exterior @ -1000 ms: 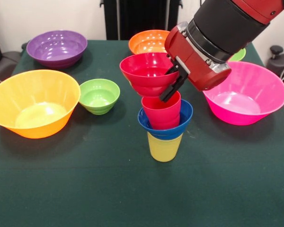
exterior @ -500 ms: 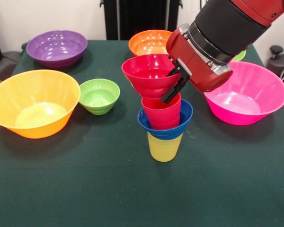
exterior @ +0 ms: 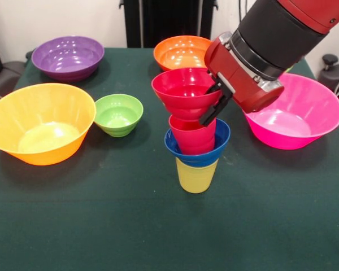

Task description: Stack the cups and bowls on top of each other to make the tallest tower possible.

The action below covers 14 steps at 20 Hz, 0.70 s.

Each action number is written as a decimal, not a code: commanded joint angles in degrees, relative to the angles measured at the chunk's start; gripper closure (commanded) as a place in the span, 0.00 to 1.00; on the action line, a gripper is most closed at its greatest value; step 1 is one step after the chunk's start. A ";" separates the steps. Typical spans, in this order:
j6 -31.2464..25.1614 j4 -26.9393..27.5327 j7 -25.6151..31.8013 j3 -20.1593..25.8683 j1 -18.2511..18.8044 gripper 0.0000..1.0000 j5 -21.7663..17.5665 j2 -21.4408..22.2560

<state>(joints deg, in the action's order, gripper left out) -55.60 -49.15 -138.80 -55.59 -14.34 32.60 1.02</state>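
Bowls stand spread round the cloth-covered table [exterior: 101, 226], left to right: the large orange-yellow bowl [exterior: 40, 122] at the left edge, the purple bowl [exterior: 68, 56] behind it, the small green bowl [exterior: 118, 114] just beside the yellow one. All sit upright and apart from the stack, presumably spare stock for later layers.

Centre: the tower. Yellow cup [exterior: 196, 175] is the base, upright on the table; the blue bowl [exterior: 199, 149] is seated in its mouth, the red cup [exterior: 192, 134] nested in that. The red bowl [exterior: 185, 92] sits over the red cup's mouth, tilted a little. The orange bowl [exterior: 181, 52] is behind the tower.

The gripper [exterior: 216, 105] pinches the red bowl's right rim, one finger inside and one outside, likely to steady it while it seats. Whether it bears fully on the cup, I cannot tell.

Right: the pink bowl [exterior: 305, 113], partly behind the arm.
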 commanded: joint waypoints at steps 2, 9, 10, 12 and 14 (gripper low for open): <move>3.13 0.92 -12.75 7.84 -1.55 1.00 1.28 -2.91; 4.12 0.46 -12.64 7.88 -1.67 1.00 1.63 -2.95; 4.20 0.39 -12.68 7.86 -1.78 1.00 1.65 -2.98; 4.72 -0.14 -12.55 8.03 -2.07 1.00 1.62 -2.81; 5.21 -0.72 -12.41 8.20 -2.35 1.00 1.55 -2.62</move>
<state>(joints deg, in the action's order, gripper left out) -53.74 -49.15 -138.80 -55.59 -15.74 33.23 0.78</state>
